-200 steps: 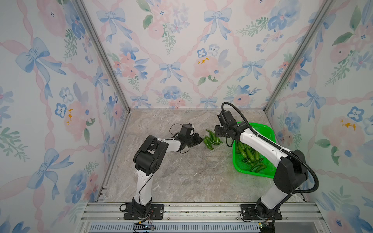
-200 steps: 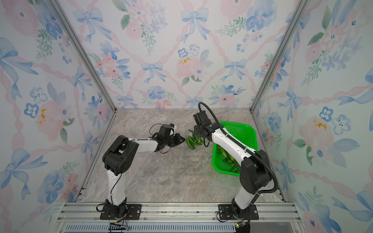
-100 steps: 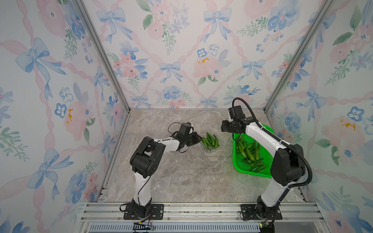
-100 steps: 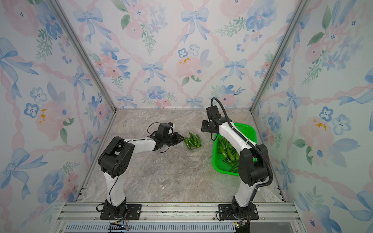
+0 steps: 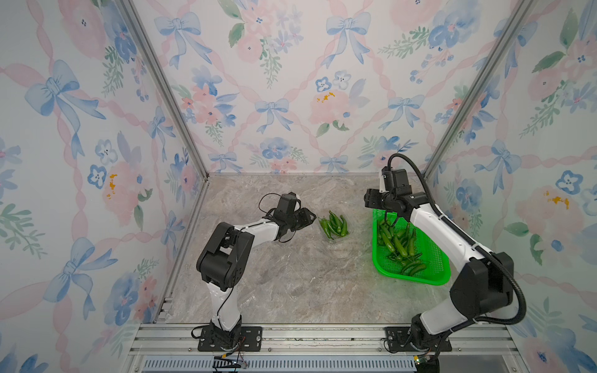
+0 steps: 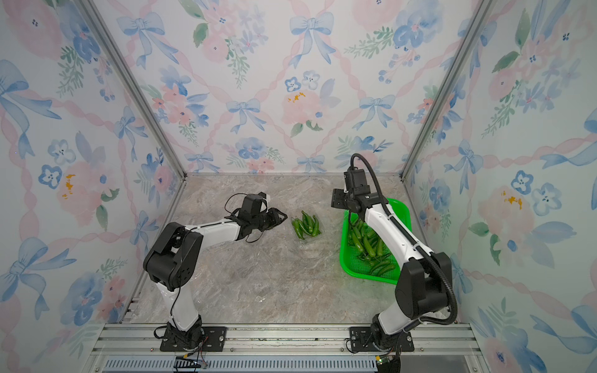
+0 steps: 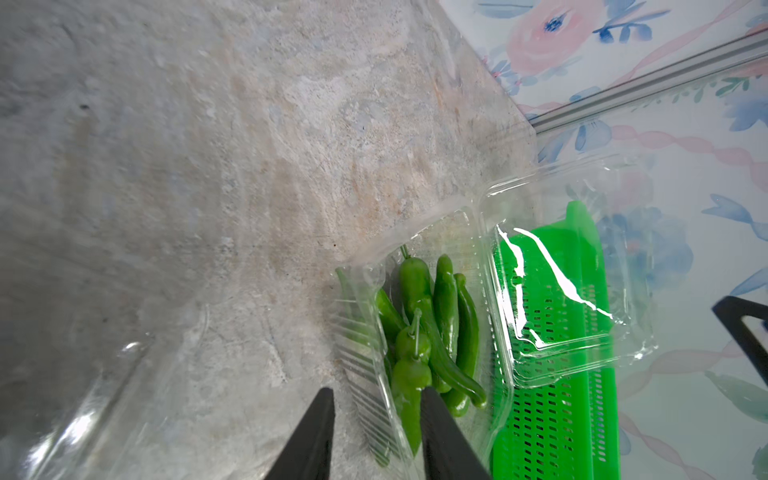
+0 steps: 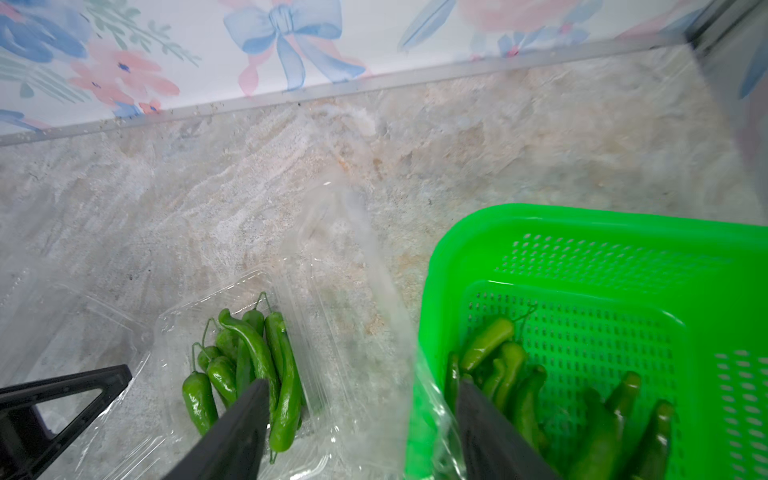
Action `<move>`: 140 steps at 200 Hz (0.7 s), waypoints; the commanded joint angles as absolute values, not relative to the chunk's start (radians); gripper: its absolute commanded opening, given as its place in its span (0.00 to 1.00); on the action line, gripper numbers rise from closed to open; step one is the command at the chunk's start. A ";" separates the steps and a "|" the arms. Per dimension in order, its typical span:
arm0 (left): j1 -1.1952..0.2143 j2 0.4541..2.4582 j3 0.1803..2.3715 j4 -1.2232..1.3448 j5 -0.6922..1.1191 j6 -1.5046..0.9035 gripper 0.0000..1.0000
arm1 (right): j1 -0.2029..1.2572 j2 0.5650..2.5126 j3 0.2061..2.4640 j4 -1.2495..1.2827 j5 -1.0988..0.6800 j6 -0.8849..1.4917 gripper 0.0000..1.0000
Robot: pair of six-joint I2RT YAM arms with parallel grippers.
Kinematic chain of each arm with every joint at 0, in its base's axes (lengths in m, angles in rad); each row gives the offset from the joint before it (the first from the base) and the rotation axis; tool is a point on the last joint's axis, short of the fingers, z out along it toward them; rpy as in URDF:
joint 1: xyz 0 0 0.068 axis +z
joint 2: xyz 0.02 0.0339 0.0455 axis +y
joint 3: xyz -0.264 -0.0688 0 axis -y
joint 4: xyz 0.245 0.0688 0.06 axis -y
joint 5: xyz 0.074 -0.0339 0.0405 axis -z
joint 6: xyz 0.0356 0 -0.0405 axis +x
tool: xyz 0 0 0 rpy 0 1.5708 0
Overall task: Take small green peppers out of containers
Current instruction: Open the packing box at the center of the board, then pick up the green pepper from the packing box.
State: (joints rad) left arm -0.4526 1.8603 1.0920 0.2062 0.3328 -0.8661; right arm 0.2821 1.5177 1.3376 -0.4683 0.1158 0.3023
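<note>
Several small green peppers [image 5: 332, 224] lie packed side by side in a clear container [image 7: 361, 361]. Its lid [image 7: 573, 332] hangs open toward 3 o'clock. It sits on the marble table [image 5: 290, 281], slightly toward 12 o'clock from centre. At the container's 3 o'clock is a green basket [image 5: 431, 263], near it, holding a bigger pile of peppers [image 5: 399, 245]. At the container's 9 o'clock, low down, is the left gripper [image 7: 374, 392]. Its jaws are partway apart, with the container's ribbed wall between them, not pinched. The right gripper [image 8: 361, 384] hangs over the basket's 11 o'clock corner, jaws wide. Blurred clear plastic shows between them; cannot tell if it touches.
</note>
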 commanded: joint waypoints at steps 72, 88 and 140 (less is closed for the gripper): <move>-0.443 1.612 0.948 0.143 0.277 -0.802 0.42 | 0.485 1.747 1.412 -0.478 -0.088 0.312 0.56; -0.443 1.581 0.910 0.143 0.277 -0.805 0.42 | 0.515 1.824 1.454 -0.452 -0.081 0.326 0.53; -0.432 1.510 0.808 0.143 0.267 -0.804 0.43 | 0.559 1.993 1.575 -0.462 -0.078 0.343 0.49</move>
State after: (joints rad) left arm -0.4465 1.5455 0.8364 0.1535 0.2802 -0.8299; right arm 0.5453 1.9564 1.5139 -0.4587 -0.0750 0.3286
